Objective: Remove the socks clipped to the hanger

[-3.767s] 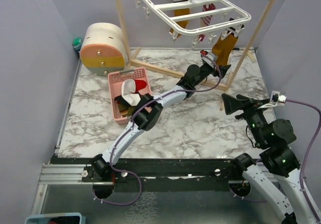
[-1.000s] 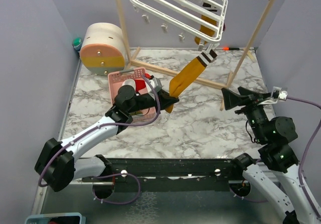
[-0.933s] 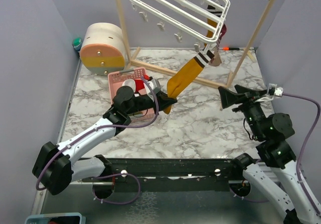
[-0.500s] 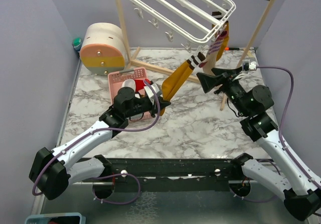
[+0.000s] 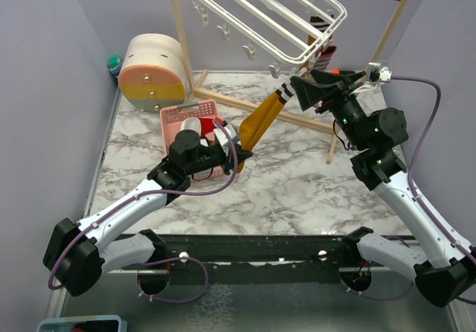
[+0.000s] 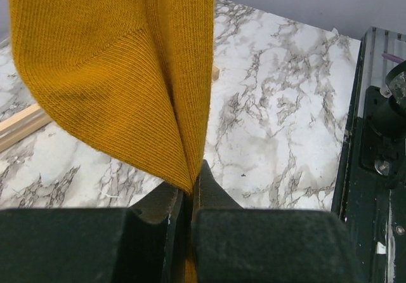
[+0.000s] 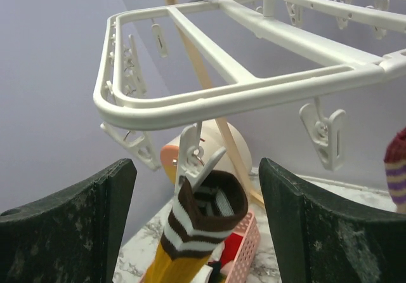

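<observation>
One mustard sock (image 6: 114, 73) (one white hanger (image 7: 254, 92))

**No legible writing in view**

No lettering, label, brand mark, number or sign can be read in any of the 3 views. The hanger (image 7: 254, 96), the mustard sock (image 6: 114, 73), the pink basket (image 5: 195, 112) and the round cream-and-orange case (image 5: 152, 68) show only plain surfaces. The stripes on the sock's cuff are pattern, not text.
</observation>
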Controlling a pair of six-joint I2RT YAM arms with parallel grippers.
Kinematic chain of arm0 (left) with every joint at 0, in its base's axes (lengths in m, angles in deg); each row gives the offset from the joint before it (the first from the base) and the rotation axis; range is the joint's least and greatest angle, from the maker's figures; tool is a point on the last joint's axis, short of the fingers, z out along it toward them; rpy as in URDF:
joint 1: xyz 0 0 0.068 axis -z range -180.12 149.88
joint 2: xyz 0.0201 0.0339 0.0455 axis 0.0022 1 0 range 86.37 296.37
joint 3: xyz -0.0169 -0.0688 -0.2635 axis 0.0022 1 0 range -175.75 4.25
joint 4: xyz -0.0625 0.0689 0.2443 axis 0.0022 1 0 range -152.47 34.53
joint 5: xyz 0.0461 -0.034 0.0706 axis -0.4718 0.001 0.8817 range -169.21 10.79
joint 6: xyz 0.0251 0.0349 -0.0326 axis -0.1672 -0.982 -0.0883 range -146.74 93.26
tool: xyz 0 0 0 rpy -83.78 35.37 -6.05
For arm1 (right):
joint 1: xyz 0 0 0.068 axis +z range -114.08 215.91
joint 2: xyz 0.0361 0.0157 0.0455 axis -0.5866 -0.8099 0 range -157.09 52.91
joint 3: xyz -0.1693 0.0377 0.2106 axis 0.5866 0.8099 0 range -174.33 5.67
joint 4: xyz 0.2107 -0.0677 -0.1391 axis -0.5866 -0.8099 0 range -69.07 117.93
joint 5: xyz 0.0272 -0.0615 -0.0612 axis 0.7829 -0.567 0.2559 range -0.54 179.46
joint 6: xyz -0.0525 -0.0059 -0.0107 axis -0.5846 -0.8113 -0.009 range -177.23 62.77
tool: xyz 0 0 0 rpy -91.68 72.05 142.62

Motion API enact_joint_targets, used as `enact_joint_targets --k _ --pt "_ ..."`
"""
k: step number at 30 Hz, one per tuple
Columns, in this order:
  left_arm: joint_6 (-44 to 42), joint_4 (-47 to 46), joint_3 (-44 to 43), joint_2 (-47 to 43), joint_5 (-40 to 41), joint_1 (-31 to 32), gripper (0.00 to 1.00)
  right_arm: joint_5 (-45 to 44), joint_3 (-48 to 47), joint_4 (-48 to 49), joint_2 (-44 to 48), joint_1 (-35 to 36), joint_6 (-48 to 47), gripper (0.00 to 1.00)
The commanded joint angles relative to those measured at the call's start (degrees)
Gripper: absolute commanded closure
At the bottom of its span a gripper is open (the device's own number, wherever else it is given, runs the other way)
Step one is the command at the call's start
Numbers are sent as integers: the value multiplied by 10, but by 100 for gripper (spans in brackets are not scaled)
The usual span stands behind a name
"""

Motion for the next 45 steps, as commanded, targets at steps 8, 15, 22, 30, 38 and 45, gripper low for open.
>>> enact_joint_targets --k 8,15,22,30,38,45 --pt "3 -3 8 0 8 0 100 -39 -56 6 -55 4 28 30" --pt "1 0 6 5 9 0 100 -48 -60 5 -62 4 29 38" --pt "0 3 6 5 10 0 100 -48 -74 4 -82 4 33 41" --pt "-1 5 5 6 11 0 100 -47 -91 -10 -100 5 36 37" --pt "-2 5 5 10 10 1 100 -64 -89 -21 -84 9 37 27" --pt "-1 6 4 14 9 0 100 -64 -91 -35 -62 12 41 24"
